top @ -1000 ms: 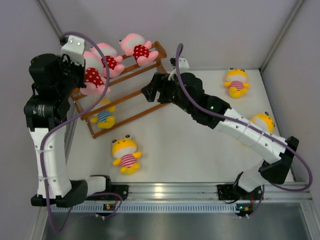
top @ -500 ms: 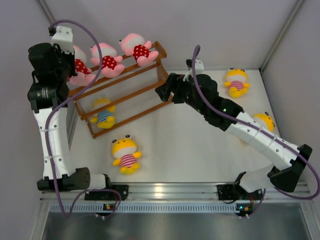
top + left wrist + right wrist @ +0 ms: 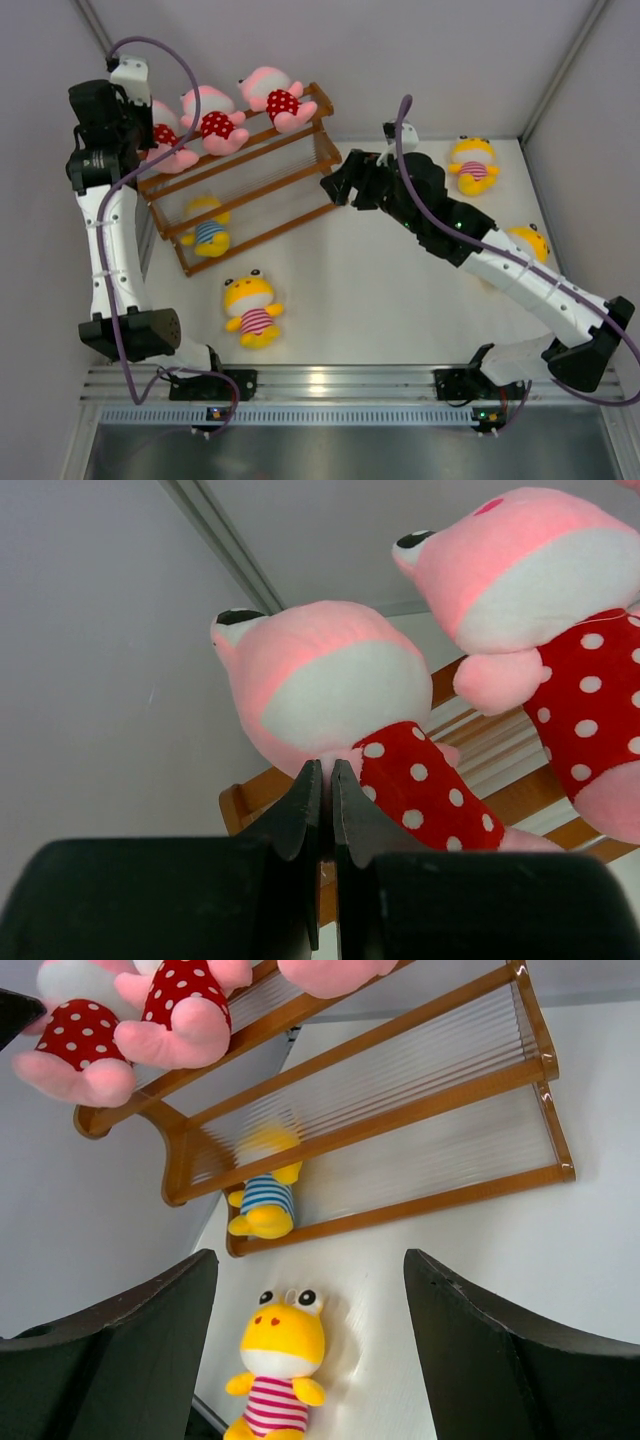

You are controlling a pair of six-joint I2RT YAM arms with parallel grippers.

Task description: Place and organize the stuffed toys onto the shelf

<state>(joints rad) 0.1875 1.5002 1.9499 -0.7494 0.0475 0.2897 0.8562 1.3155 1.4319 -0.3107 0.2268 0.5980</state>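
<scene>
**A:** Where are the stuffed toys?

**B:** Three pink toys [image 3: 212, 122] sit in a row on the top tier of the shelf [image 3: 440, 1203]. A blue-striped yellow toy [image 3: 208, 228] lies lower down in it (behind the slats, from the right wrist).

**A:** And the others?

**B:** A pink-striped yellow toy [image 3: 253, 310] lies on the table [image 3: 380, 300] in front of the shelf. Two more yellow toys [image 3: 472, 165] [image 3: 527, 243] lie far right.

**A:** The pincers?

**B:** The left gripper [image 3: 322, 770] is clenched on the leftmost pink toy [image 3: 330, 690]. The right gripper [image 3: 308, 1260] is spread wide and empty, near the shelf's right end.
</scene>
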